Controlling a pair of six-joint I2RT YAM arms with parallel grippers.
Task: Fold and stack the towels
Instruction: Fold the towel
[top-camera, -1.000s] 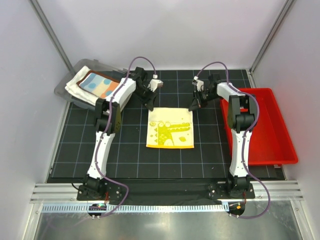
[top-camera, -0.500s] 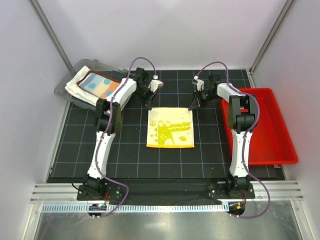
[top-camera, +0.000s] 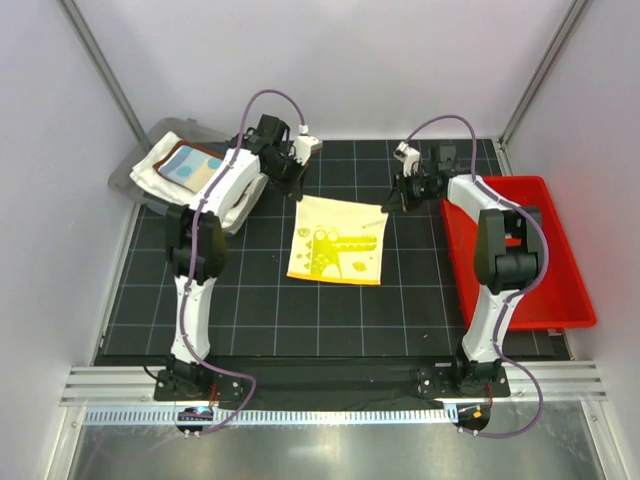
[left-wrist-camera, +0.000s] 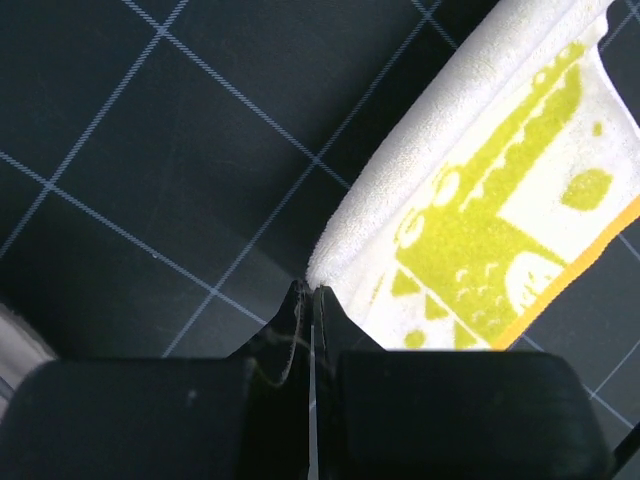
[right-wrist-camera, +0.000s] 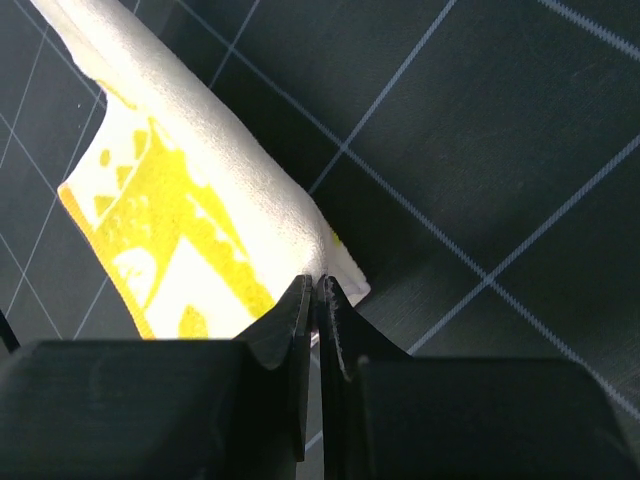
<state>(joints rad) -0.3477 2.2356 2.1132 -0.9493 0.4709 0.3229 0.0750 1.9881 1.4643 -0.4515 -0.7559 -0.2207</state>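
At the far middle of the black grid mat (top-camera: 250, 300), my two arms hold one yellow towel (top-camera: 337, 240) by its far corners.

Left gripper (top-camera: 298, 190): closed tight on the towel's far-left corner. My left wrist camera shows the two black fingertips (left-wrist-camera: 300, 300) pressed together with the white terry edge pinched between them. From there the cloth runs away from the tips, its yellow crocodile print facing the camera.

Right gripper (top-camera: 393, 200): closed on the far-right corner. My right wrist camera shows the fingertips (right-wrist-camera: 298, 295) nipping the cloth, which trails off to the upper left of that view.

Towel condition: spread flat and unfolded, printed side up. Its far edge is stretched between my two grips and its near edge is toward the arm bases. Whether the near edge rests on the mat I cannot tell for certain.

Other towels: a cream-white towel (top-camera: 150, 172) with a light-blue towel (top-camera: 190, 165) with coloured dots on top sit folded in a grey tray (top-camera: 125, 180) at the far-left corner, well apart from the yellow one. A rust-brown edge shows beside the blue cloth. My left arm crosses in front of this pile.

Right side: a red bin (top-camera: 560, 310) stands beside the mat.
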